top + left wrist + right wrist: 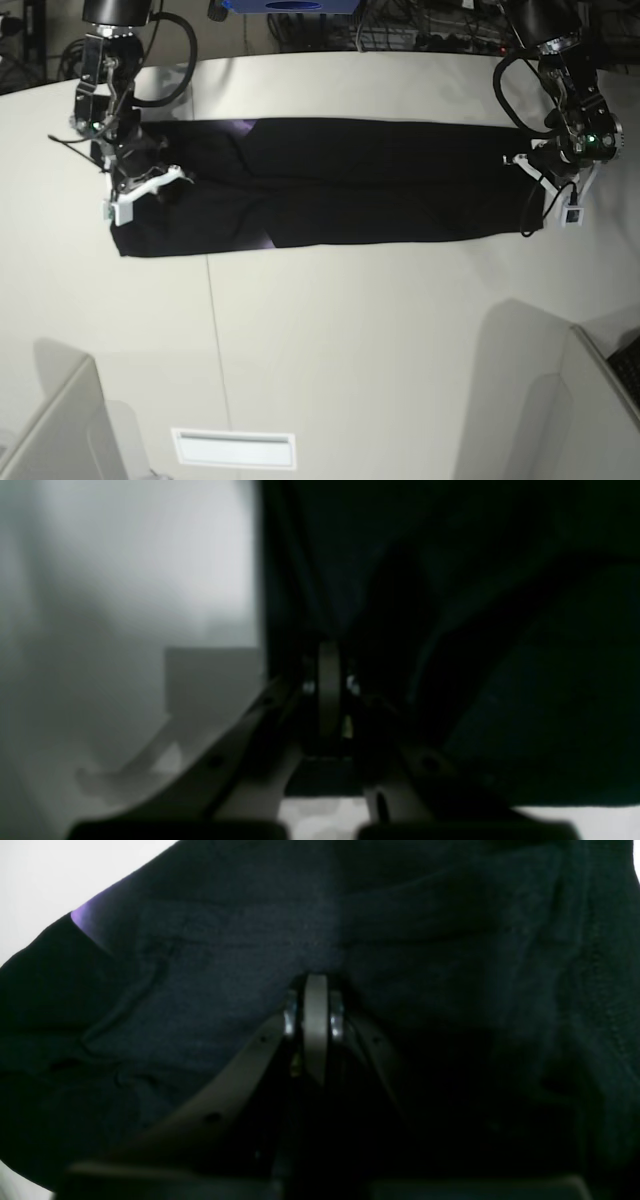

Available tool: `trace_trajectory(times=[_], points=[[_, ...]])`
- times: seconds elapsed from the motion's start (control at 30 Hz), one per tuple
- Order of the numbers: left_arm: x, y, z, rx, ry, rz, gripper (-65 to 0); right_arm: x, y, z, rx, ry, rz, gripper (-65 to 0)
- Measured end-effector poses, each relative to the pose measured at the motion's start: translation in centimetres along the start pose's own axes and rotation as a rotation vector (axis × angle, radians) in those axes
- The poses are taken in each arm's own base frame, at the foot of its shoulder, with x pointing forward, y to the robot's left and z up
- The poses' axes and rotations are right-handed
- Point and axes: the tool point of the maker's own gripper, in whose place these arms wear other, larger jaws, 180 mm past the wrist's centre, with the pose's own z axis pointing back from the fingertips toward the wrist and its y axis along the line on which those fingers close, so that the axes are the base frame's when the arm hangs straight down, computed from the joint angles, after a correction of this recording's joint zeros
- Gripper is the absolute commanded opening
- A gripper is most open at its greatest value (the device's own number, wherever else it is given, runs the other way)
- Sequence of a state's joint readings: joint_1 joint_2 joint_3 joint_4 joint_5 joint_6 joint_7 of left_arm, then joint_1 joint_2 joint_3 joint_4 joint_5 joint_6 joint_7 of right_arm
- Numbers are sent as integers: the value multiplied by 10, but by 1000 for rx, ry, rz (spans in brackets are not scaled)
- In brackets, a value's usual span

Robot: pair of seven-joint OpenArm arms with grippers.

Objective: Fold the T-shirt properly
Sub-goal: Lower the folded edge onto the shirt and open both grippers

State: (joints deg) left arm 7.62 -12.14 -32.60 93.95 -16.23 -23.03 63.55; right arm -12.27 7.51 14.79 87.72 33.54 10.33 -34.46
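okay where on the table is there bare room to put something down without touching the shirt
The wide near half of the table, from the T-shirt down to the white slot, is bare. A narrower strip lies behind the shirt. It is crowded at both shirt ends, by the right hand and left hand.

- Left gripper (327, 652): two pale grey fingers (235, 740) converge toward the tip; a dark round fastener hole sits midway along each finger.
- Small bright metal fittings flank the narrow grey pad at the fingertips.
- Behind the fingers, the mount is a flat black block.
- Right gripper (316, 985): same build, with grey fingers (227, 1090), fastener holes, and shiny metal fittings on either side of the tip.
- In the base view, both arms are black, with jointed segments.
- Black cables loop alongside each arm above the fingers.
- A small green indicator light glows on each wrist housing.
- White finger parts project from each black wrist.
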Motion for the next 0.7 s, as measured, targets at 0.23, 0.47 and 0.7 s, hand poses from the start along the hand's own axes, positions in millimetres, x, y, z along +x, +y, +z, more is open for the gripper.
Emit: trace_trajectory(times=[0.23,0.47,0.7], points=[[33,40,48,111,-177,80,-650,38,27,26,41,-114,77,-650],[24,39,59,-122,-289,314,-650,38,43,55,59,-154,129,-650],[5,47,50,-243,-293,506,-21,21,39,60,50,-118,124,-650]])
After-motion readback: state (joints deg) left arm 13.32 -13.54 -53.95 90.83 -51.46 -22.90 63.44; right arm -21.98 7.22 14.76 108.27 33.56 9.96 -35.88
